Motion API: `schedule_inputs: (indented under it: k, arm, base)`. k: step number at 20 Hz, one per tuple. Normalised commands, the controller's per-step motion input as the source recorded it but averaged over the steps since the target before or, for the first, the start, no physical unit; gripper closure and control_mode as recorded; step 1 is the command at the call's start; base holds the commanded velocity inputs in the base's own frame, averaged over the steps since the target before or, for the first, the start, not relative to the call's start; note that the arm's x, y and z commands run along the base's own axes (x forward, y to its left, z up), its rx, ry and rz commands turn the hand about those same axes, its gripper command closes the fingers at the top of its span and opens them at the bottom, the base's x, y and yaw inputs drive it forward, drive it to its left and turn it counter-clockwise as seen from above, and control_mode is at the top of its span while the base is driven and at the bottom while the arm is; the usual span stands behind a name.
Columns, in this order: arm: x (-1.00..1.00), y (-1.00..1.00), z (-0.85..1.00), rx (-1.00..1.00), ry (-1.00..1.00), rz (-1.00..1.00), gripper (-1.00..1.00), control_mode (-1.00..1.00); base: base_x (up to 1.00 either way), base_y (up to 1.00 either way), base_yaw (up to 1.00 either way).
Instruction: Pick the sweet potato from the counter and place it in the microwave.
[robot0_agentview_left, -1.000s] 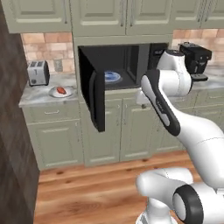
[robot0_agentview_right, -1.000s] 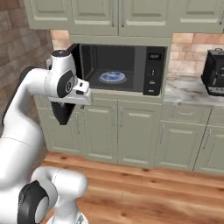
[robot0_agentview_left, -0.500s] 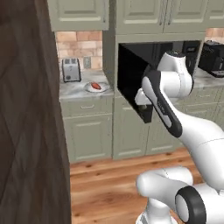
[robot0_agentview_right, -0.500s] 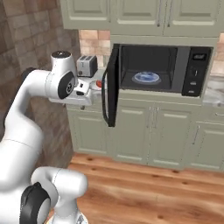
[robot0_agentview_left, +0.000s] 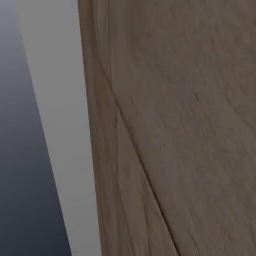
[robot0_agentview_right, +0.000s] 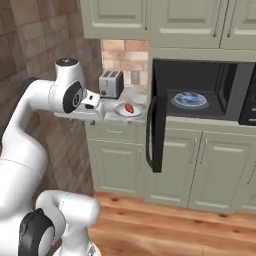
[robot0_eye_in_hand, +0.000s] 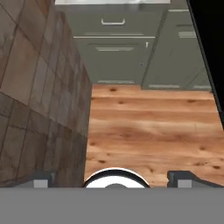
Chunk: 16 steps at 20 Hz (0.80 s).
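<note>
Risk lies in reach: sweet potato sits on a plate beside the open microwave door; end effector spread wide, empty, could clip it.

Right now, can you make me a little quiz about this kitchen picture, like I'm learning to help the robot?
1. True or false: the microwave door is shut.
2. What is the sweet potato lying on? A) the floor B) a small plate on the counter C) the toaster
3. Fill in: inside the microwave sits a blue ____.

Key:
1. False, the door stands open.
2. B, and the toaster is just behind it.
3. plate.
</note>
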Motion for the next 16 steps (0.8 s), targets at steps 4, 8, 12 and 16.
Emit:
schedule_inputs:
  k: [4, 8, 12, 16]
  arm:
    - [0.00, 0.00, 0.00, 0.00, 0.00, 0.00, -1.00, 1.00]
    - [0.00, 0.00, 0.00, 0.00, 0.00, 0.00, -1.00, 1.00]
    - [0.00, 0.00, 0.00, 0.00, 0.00, 0.00, -1.00, 1.00]
    - [0.00, 0.00, 0.00, 0.00, 0.00, 0.00, -1.00, 1.00]
  base:
    - [0.95, 0.23, 0.00]
    - [0.75, 0.00, 0.00]
    - [0.75, 0.09, 0.00]
    - [0.59, 0.00, 0.00]
